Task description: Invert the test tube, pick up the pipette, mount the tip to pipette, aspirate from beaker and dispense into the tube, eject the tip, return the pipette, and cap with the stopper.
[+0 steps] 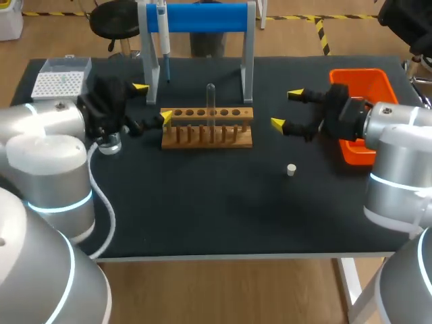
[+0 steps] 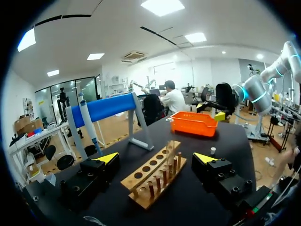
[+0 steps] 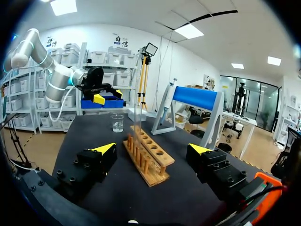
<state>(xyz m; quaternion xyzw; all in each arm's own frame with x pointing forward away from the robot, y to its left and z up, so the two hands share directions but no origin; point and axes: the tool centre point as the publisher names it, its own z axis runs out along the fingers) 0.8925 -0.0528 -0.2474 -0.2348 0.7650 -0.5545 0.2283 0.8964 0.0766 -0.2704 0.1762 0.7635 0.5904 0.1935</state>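
- Dark matte counter (image 1: 202, 216); the top looks grippy enough that I'd judge small parts won't slide far.
- Test tube (image 1: 210, 101) stands upside down in a middle hole of the wooden rack (image 1: 207, 128), mid-counter toward the far edge.
- Tube reads as thin clear glass: light, stiff, slippery, breakable. I'd pinch it gently on the exposed upper part above the rack and lift straight up.
- Left claw (image 1: 152, 101) is spread and empty, just beside the rack's left end.
- Right claw (image 1: 286, 109) is spread and empty, near the rack's right end, not touching.
- Pipette (image 1: 164, 34) hangs on the blue stand (image 1: 202, 17) at the far edge.
- Tip box (image 1: 62, 81) sits at the far left corner.
- Beaker (image 3: 117, 123) sits toward the left edge.
- Stopper (image 1: 291, 169) is small and lies loose, right of the middle.
- Orange bin (image 1: 364, 81) sits by the right edge.
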